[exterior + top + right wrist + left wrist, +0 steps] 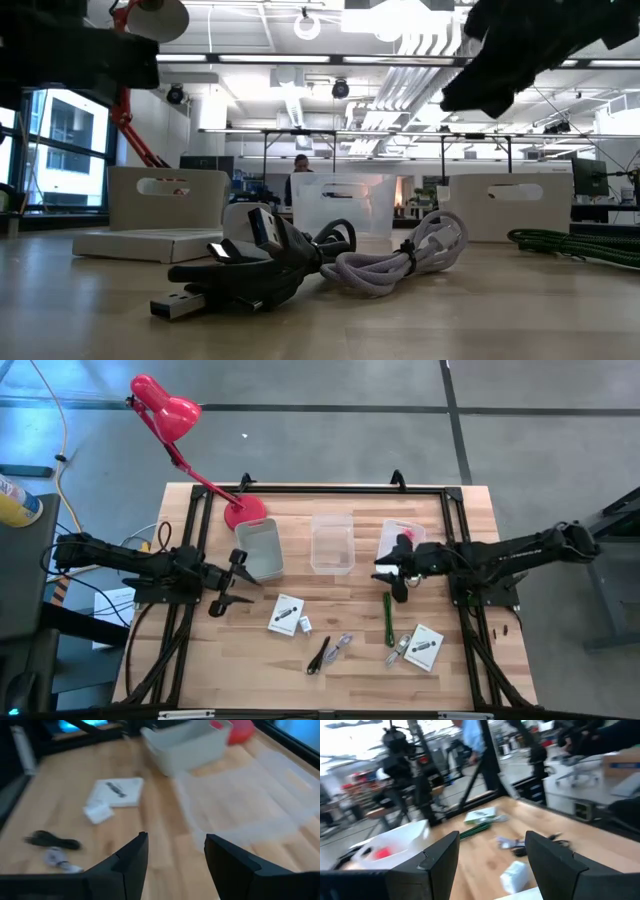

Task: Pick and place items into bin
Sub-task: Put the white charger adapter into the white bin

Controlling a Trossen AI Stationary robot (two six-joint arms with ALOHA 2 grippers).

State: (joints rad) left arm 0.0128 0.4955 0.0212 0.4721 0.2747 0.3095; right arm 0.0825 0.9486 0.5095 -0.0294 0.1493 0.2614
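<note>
Loose items lie on the near half of the wooden table: a white card (287, 614) with a small white bit (305, 625) beside it, a black cable (319, 655), a pale cable (342, 645), a bundled green cable (388, 618) and a second white card (424, 646). Three bins stand in a row farther back: grey (258, 550), clear (332, 543) and white (400, 535), the last holding a small red-pink thing (382, 852). My left gripper (238, 580) hovers open near the grey bin. My right gripper (387, 575) hangs open at the white bin's near side, empty (176, 842).
A red desk lamp (165, 410) stands on its base (245, 513) at the table's far left, beside the grey bin. A black frame (300, 490) runs along the far edge and both sides. Bare wood lies between the bins and the items.
</note>
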